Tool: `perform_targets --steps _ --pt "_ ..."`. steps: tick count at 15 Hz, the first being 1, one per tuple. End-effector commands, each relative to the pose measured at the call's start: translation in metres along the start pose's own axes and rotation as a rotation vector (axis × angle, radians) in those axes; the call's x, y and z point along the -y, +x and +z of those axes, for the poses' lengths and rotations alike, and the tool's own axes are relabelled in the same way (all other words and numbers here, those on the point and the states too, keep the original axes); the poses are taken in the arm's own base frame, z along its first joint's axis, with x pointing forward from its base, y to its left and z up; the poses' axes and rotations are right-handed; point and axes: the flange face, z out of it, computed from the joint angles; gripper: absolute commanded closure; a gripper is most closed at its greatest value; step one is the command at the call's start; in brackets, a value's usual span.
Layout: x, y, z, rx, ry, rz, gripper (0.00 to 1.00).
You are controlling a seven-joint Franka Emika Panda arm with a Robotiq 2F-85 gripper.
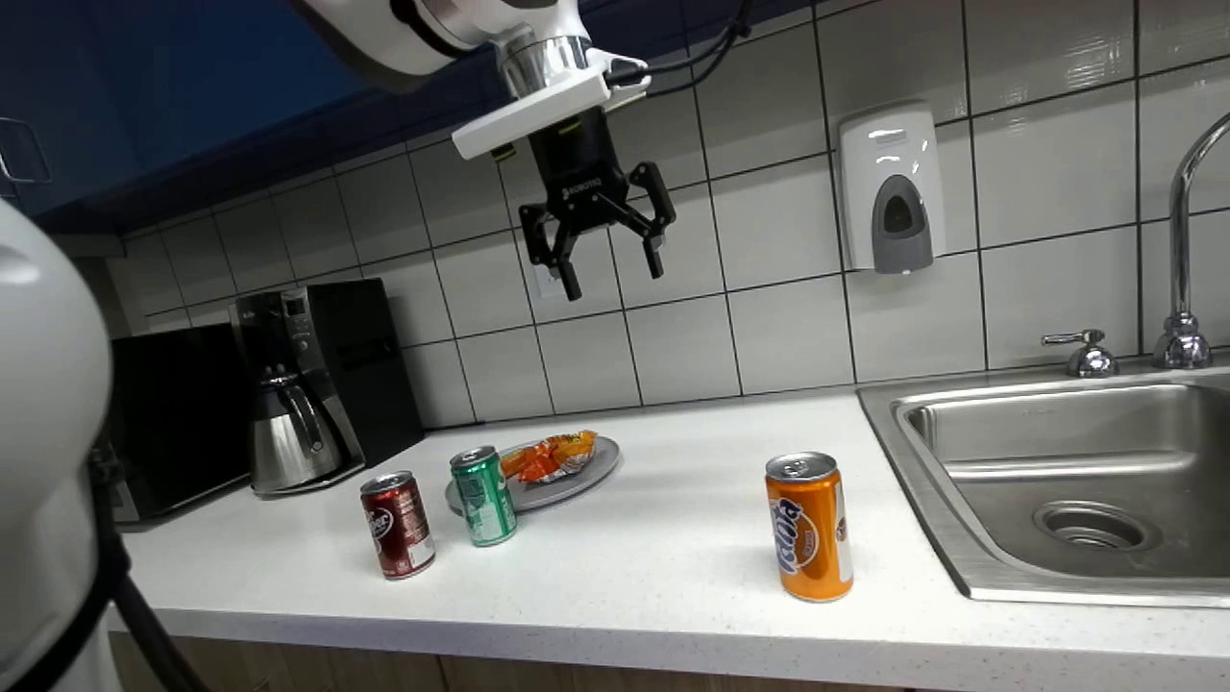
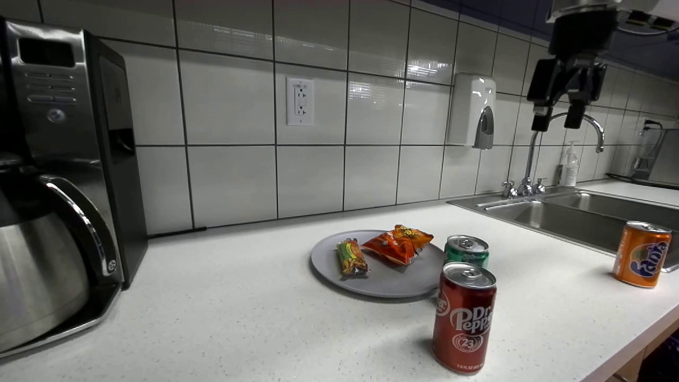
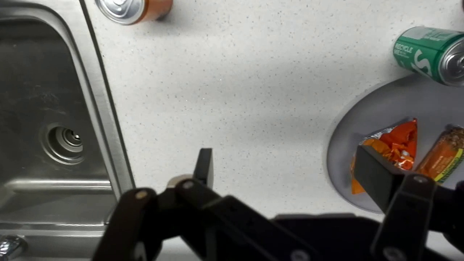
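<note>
My gripper (image 1: 615, 279) is open and empty, high above the counter in both exterior views (image 2: 557, 124). In the wrist view its two fingers stand wide apart (image 3: 284, 159). Below is a grey plate (image 2: 339, 281) holding a crumpled orange wrapper (image 2: 398, 245) and a wrapped bar (image 2: 351, 257). In the wrist view one finger overlaps the orange wrapper (image 3: 406, 136). A green can (image 1: 483, 500) stands upright at the plate's edge, with a dark red Dr Pepper can (image 1: 398, 527) nearby. An orange Fanta can (image 1: 809, 529) stands upright, apart, near the sink. The gripper touches none of them.
A steel sink (image 1: 922, 481) with a faucet (image 1: 1182, 240) is set into the counter (image 1: 653, 577). A coffee maker (image 1: 327, 375) with a steel carafe (image 1: 293, 442) stands at the opposite end. A soap dispenser (image 1: 892, 187) and an outlet (image 2: 300, 102) are on the tiled wall.
</note>
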Motion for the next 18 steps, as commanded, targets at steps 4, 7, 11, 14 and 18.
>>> perform_targets --steps 4,7,11,14,18 --pt "0.026 0.060 0.022 0.032 0.086 -0.184 0.00" --pt "0.036 0.080 0.034 0.045 0.101 -0.231 0.00" --pt "0.051 0.101 0.048 0.065 0.083 -0.239 0.00" --pt "0.066 0.114 0.054 0.075 0.064 -0.231 0.00" --pt "0.088 0.126 0.058 0.071 0.061 -0.215 0.00"
